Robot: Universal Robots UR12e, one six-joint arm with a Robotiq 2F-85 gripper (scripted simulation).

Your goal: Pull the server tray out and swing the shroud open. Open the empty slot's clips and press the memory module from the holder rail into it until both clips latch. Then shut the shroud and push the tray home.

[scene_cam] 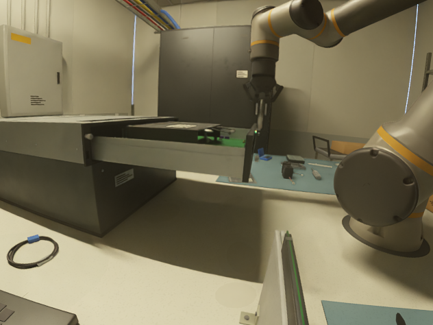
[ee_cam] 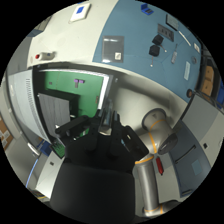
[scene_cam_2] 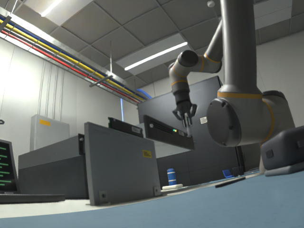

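Observation:
The server tray (scene_cam: 168,150) stands pulled out of its chassis (scene_cam: 45,140), with its dark front panel (scene_cam: 250,154) at the outer end. Inside it a black shroud (scene_cam: 171,130) lies flat over the green board (ee_cam: 82,87). My gripper (scene_cam: 261,113) stands around the handle on the front panel (scene_cam_2: 189,133), fingers pointing down, and it is open and holds nothing. The memory module (scene_cam: 295,276) sits on edge in the holder rail (scene_cam: 276,287) on the near side of the table.
The robot's base (scene_cam: 384,196) stands to the right of the tray. A blue mat (scene_cam: 290,173) beyond the tray carries small tools and parts. A coiled cable (scene_cam: 32,251) lies on the table at near left, a laptop (scene_cam: 31,313) at the near corner.

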